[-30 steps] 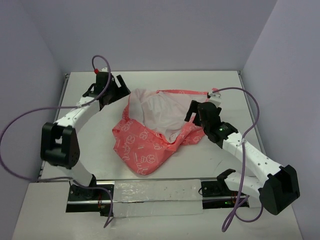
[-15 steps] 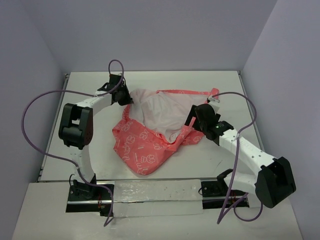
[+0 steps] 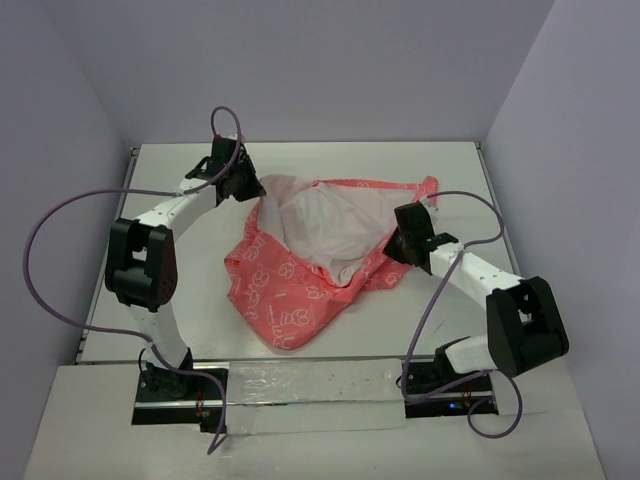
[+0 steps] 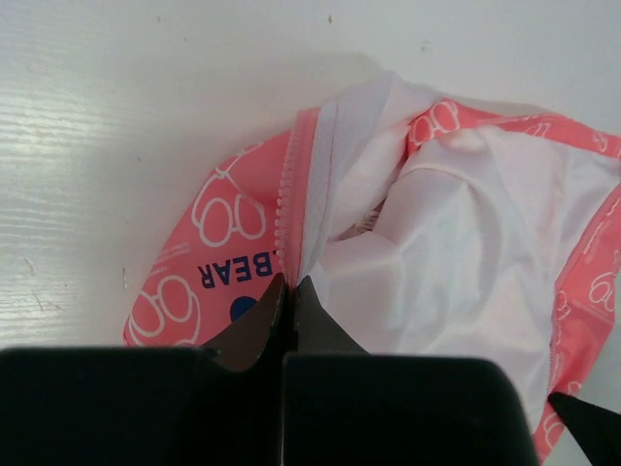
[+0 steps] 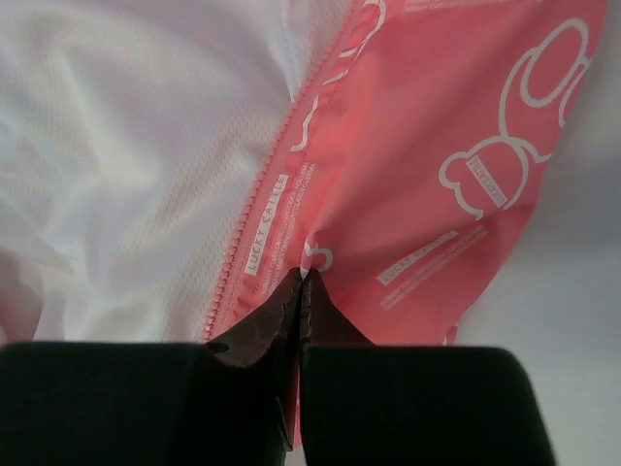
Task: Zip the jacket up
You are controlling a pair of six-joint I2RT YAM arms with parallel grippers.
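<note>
The jacket (image 3: 288, 290) lies open in the middle of the table, coral-pink with white outline motifs and its white lining (image 3: 325, 225) facing up. My left gripper (image 3: 254, 190) is at its far left corner, shut on the zipper edge (image 4: 287, 194) just beside the dark blue mark (image 4: 243, 309). In the left wrist view the left gripper (image 4: 289, 282) pinches the fabric with no gap. My right gripper (image 3: 394, 240) is at the jacket's right side. In the right wrist view the right gripper (image 5: 303, 276) is shut on a fold of pink fabric (image 5: 437, 116) next to the zipper teeth (image 5: 260, 199).
The white table (image 3: 180, 300) is walled in by pale purple panels on the left, the back and the right. A shiny clear strip (image 3: 310, 395) lies along the near edge between the arm bases. Purple cables loop off both arms.
Both grippers went from open to shut on the jacket's edges. The left arm reached in to the jacket's left corner, and the right arm's elbow dropped lower.
</note>
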